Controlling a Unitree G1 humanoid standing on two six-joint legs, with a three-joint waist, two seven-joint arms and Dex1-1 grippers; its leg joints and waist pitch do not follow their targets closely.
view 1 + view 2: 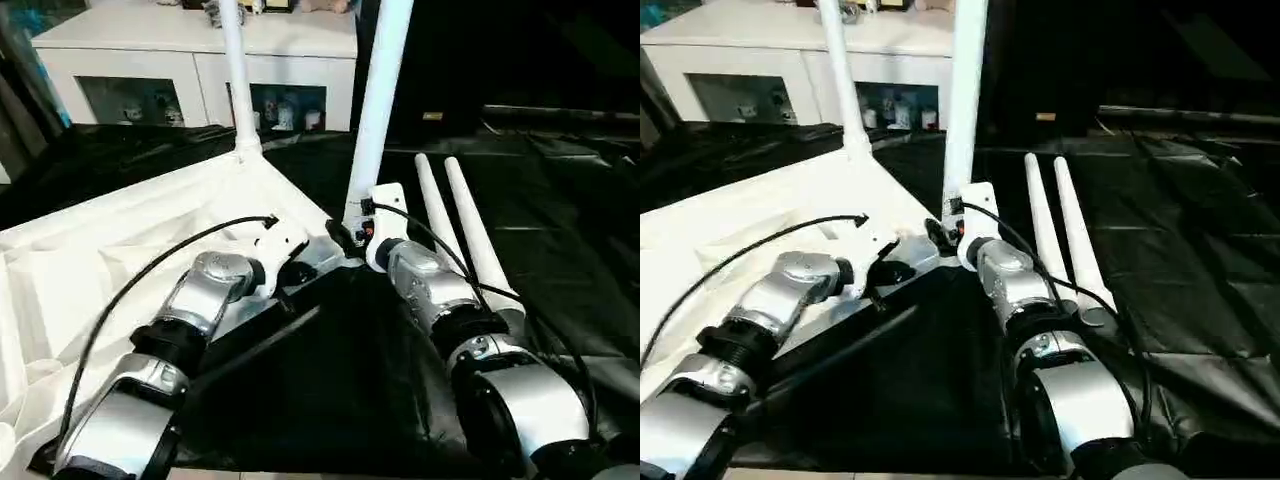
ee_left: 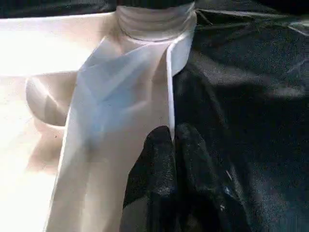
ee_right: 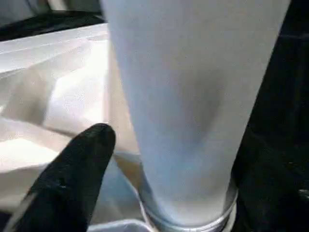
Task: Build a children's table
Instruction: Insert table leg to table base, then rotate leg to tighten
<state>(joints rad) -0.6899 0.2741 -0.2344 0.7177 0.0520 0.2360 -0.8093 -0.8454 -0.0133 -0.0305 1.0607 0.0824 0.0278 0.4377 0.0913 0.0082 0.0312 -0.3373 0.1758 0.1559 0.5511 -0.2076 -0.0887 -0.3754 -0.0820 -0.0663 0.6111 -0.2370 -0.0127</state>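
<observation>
- The tabletop point(image 1: 150, 230) lies upside down on a black sheet point(image 1: 560, 250), its ribbed underside facing up
- Two legs stand upright in its corner sockets: a far leg point(image 1: 236, 70) and a near leg point(image 1: 378, 100)
- Two spare legs point(image 1: 455, 225) lie side by side on the sheet, just right of the near leg
- Left gripper point(image 2: 171, 145) is pinched shut on the tabletop's rim beside the near socket
- Right gripper point(image 1: 350, 235) sits at the near leg's base; one black finger point(image 3: 82, 159) stands just clear of the leg, so the jaws look parted, nothing held
- A white cabinet point(image 1: 200, 60) stands behind
</observation>
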